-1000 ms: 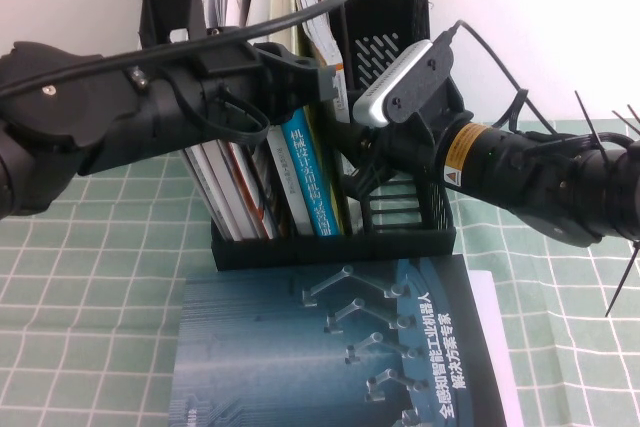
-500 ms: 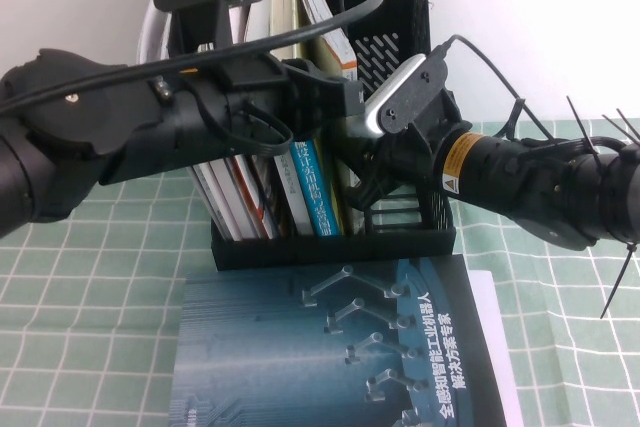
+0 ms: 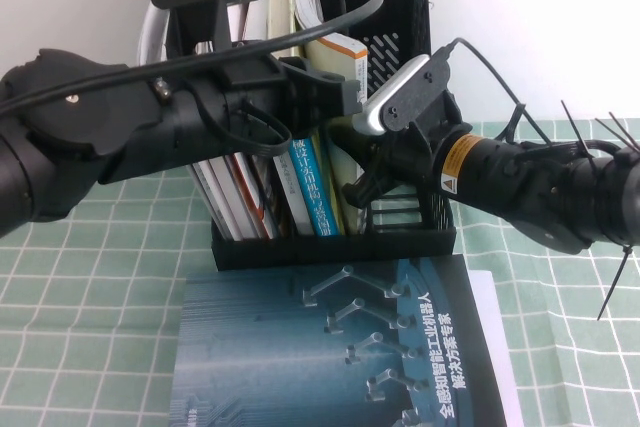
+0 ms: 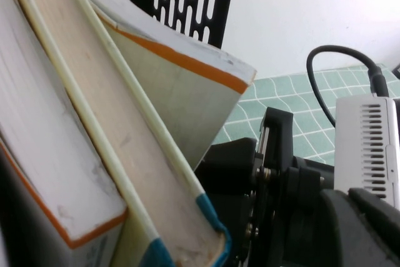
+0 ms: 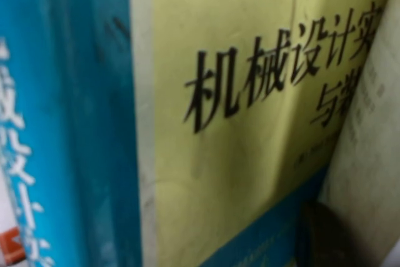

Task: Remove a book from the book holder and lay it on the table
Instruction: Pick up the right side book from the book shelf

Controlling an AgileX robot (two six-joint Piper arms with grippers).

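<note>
Inside the book holder [image 3: 385,232] at the counter's [image 3: 100,277] far edge, both grippers crowd the book [image 3: 340,57]: left gripper [image 3: 335,97] and right gripper [image 3: 362,179], jaws' state indiscernible. Stiff, heavyish paperback; best pinched near its top corner.

We cannot see either gripper's fingertips: both arms cover them at the holder [image 3: 400,237]. The left arm hides most of the books' spines. The teal book [image 3: 340,357] runs off the bottom edge. The right wrist view is blurred.
</note>
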